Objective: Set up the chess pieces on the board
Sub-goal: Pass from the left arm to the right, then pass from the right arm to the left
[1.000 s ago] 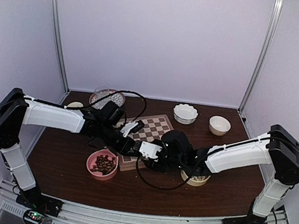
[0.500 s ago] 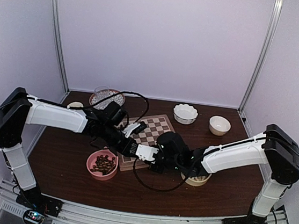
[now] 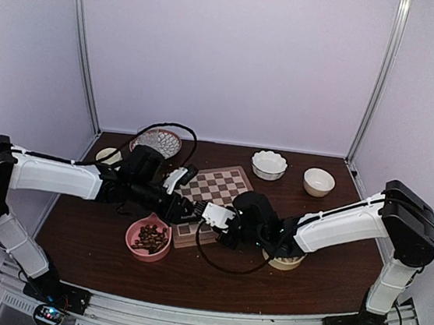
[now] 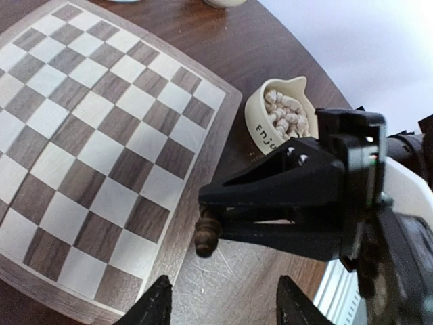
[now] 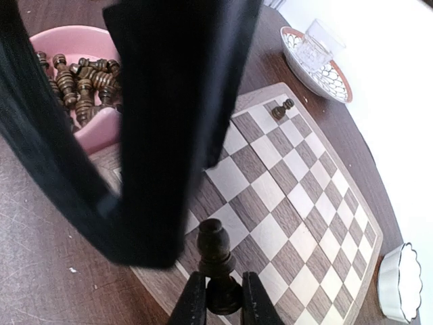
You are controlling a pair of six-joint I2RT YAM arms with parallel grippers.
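1. Both arms crowd in over the board (image 3: 226, 185), which sits mid-table on the dark brown table (image 3: 96, 258).
2. The right gripper (image 5: 220, 299) has its two fingers pinched tight on the base of a dark pawn (image 5: 215, 252), with the rounded head sticking out past the fingertips.
3. From the left wrist camera, that pawn sits tilted just off the board's tan border, partway along a side. I can't tell whether it touches the wood.
4. The left gripper (image 4: 223, 303) hangs just beside it with fingers spread wide and nothing between them.
5. The left arm's black body blocks much of the right wrist view, sweeping across the upper left.
6. A pink bowl (image 3: 146, 258) rests just off the board's near-left corner, heaped with the loose dark pieces (image 5: 71, 78).
7. One stray dark piece (image 5: 283, 108) stands upright on a square near the board's far corner, on the side toward the patterned bowl (image 5: 325, 74).
8. That patterned bowl holds a clear glass (image 5: 318, 42).
9. On the right, close by the board's edge, a cream bowl (image 4: 260, 120) with printed lettering is full of the white pieces (image 4: 287, 115).
10. The rest of the squares in view are bare, with no piece standing upright on any of them.
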